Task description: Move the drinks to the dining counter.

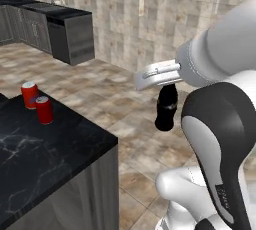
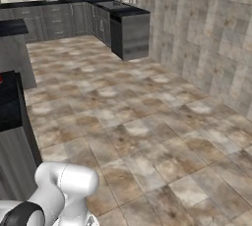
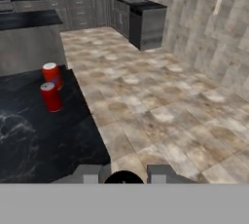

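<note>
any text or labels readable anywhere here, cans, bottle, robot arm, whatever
No text can be read.
Red cans on the black counter: a pale band on the farther one, no letters legible.
Dark bottle held in the gripper: no label legible.
Robot arm's dark link: a small pale marking, too small and blurred to read.

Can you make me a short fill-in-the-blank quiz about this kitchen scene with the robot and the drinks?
1. The gripper is shut on a dark ____.
2. ____ red cans stand on the black counter.
3. The bottle hangs above the tiled ____, beside the counter.

Missing words: bottle; Two; floor
</note>
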You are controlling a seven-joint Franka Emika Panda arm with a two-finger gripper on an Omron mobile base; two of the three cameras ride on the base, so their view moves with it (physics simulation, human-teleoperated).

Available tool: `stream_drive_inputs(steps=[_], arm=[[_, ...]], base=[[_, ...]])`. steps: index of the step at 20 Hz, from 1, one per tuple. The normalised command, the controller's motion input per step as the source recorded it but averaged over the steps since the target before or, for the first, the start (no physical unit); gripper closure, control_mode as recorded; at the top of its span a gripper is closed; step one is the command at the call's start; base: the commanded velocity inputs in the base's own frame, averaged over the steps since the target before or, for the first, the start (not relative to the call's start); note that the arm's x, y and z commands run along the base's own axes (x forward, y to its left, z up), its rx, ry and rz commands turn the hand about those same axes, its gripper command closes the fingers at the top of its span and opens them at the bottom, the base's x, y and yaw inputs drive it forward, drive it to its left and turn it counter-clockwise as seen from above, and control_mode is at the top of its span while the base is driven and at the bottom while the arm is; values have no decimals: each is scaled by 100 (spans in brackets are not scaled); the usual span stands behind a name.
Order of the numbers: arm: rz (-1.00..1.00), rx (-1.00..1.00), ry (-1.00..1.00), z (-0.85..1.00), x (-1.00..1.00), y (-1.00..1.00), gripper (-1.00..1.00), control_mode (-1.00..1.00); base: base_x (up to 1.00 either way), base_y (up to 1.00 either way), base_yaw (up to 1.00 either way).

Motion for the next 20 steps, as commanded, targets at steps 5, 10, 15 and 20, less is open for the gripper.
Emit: stream_drive_inputs(steps=[5,10,15,20], arm=[[0,0,-7,-16,-3,50,100,-100],[0,0,-2,-15,0,50,100,-100],[0,1,0,-22,3,29,100,-100],[1,3,0,-24,15,11,100,-100]], base=[[0,0,0],[0,0,0],[0,0,0],[0,0,0]])
